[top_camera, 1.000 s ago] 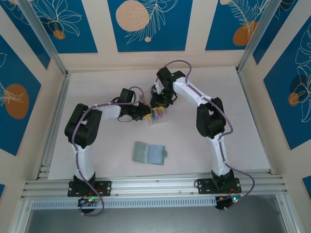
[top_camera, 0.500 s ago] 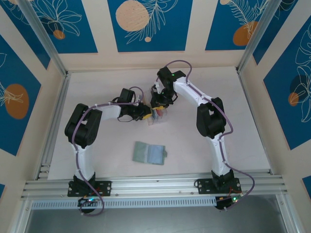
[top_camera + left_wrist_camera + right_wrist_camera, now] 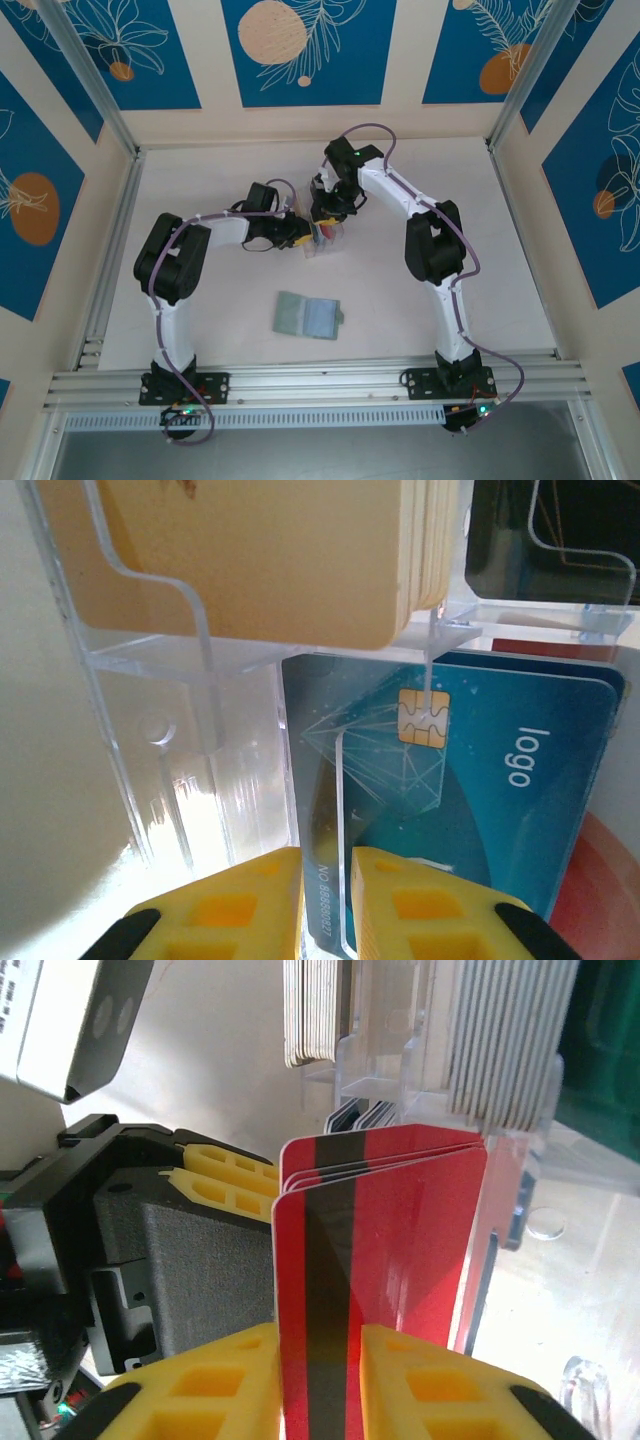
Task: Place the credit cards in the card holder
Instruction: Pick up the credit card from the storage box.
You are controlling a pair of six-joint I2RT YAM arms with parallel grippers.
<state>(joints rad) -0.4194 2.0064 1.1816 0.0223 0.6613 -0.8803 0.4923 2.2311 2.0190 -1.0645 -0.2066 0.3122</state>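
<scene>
Currently extracting: right tool (image 3: 318,1345) closing on red plastic cards (image 3: 400,1220) at clear plastic rack (image 3: 150,655); left tool (image 3: 326,870) grip unclear. Next: lift out.

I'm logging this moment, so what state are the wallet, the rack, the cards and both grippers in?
Card holder: lying open, flat.
Clear rack: upright, holding cards.
Teal card: standing in the rack.
Right gripper: jaws closing on red cards.
Left gripper: jaws nearly closed at the rack; grip unclear.
</scene>
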